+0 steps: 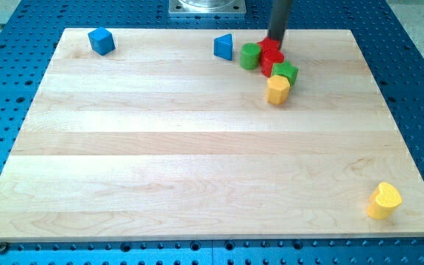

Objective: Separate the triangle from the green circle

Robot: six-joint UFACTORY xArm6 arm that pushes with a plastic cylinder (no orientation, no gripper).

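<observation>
Tip: my tip (275,40) sits at the top edge of the cluster, touching the red block (271,55) from the view's top.
Pincer: the arm carries only a rod, so there is nothing to spread or press together.
Blue triangle (224,47): near the view's top, just left of the green circle (250,56), a narrow gap between them.
Cluster: green circle, red block, a second green block (285,72) and a yellow block (277,90) packed together, running down to the right.
Blue cube (101,40): far top left, well apart.
Yellow heart (383,200): bottom right corner of the wooden board (160,147).
</observation>
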